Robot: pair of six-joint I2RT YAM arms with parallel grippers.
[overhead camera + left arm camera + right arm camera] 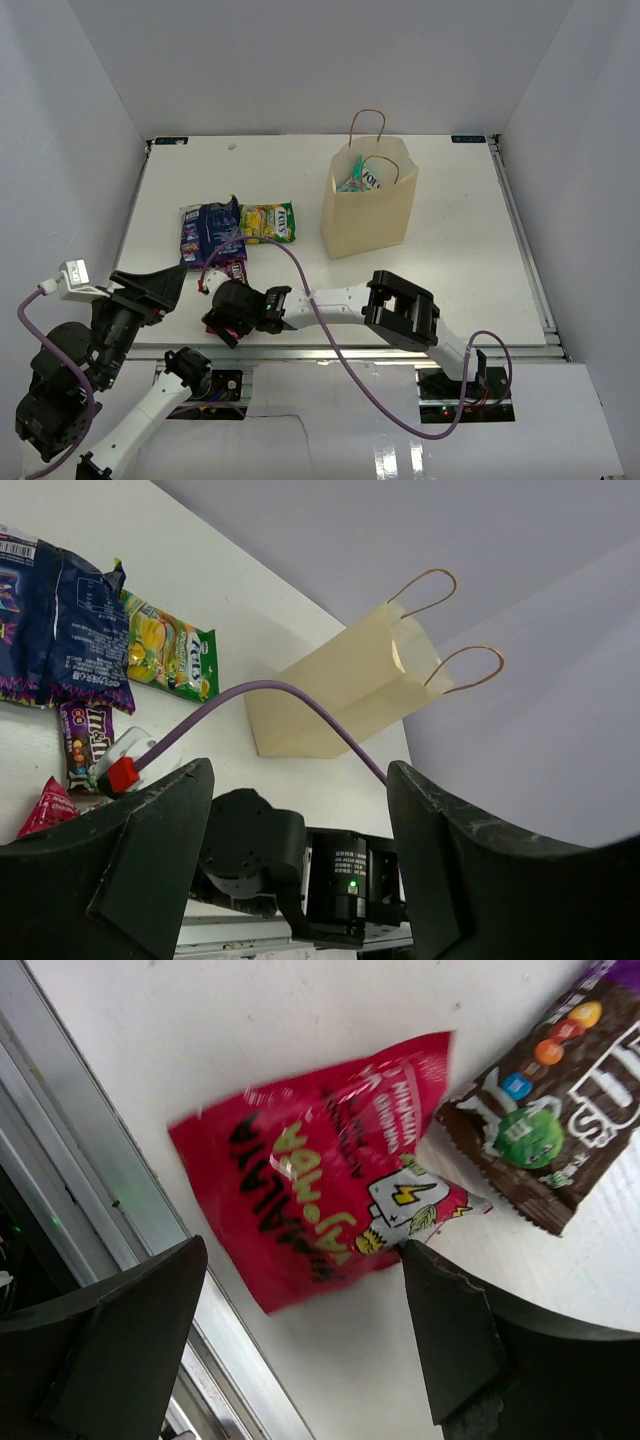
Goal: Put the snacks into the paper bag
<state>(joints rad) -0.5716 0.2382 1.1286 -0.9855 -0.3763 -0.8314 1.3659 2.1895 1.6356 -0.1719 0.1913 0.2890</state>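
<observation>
The tan paper bag [368, 205] stands upright at the back right, with a teal packet [360, 178] inside; it also shows in the left wrist view [340, 695]. A dark blue bag [208, 232], a green-yellow pack [268, 222] and a brown bar [234, 268] lie at the left. My right gripper [300, 1335] is open, just above the pink-red packet [320, 1165] at the table's near edge, next to the brown bar [545, 1110]. My left gripper [300, 870] is open and empty, raised at the near left.
The metal rail of the table's near edge [90, 1150] runs just beside the pink-red packet. A purple cable [300, 285] arcs over the right arm. White walls enclose the table on three sides.
</observation>
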